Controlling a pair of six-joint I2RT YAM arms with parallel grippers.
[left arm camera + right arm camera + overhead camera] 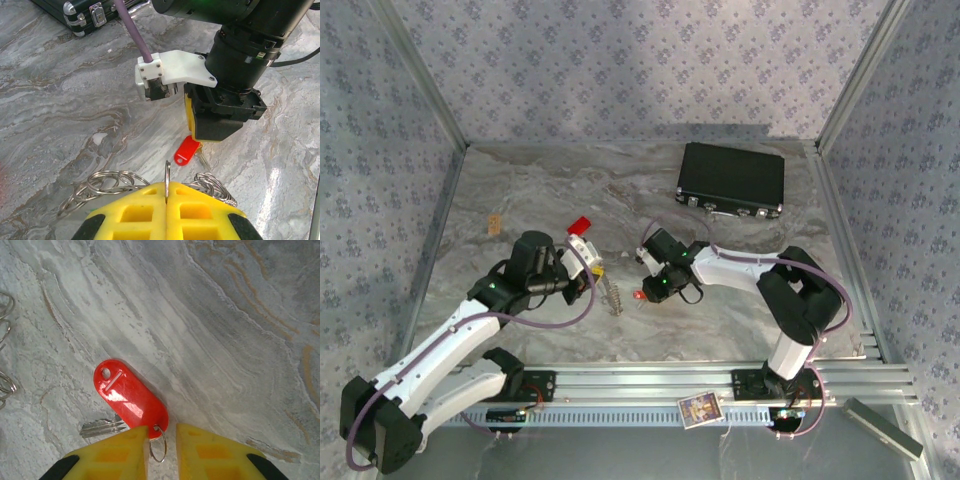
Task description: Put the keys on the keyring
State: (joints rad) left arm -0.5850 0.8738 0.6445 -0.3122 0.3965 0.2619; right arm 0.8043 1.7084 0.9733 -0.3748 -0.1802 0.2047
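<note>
Step in hand: getting red key (131,397) onto keyring (167,172); not yet threaded. Left gripper (167,191) clamped tight on keyring, holding it upright & edge-on just above fingertips, w/ loose wire loops (107,182) hanging either side above table (60,100). Right gripper (162,434) narrowly parted, tips down at table right by the key; seems to grip nothing. Red key lying flat on table between the two grippers, near keyring but apart from it: plastic tag pointing away from right gripper, metal blade (102,428) off to one side, small split ring (159,446) sitting in the gap btw the fingers, unpinched as far as can be told. Next, prob.: take the key by tag or blade w/ right gripper, lift, line up the tag's hole or small split ring w/ the held loop, then feed on. Calls for fine alignment: thin ring, tiny opening, little room btw grippers. Risk: key sliding on smooth table on closing.
</note>
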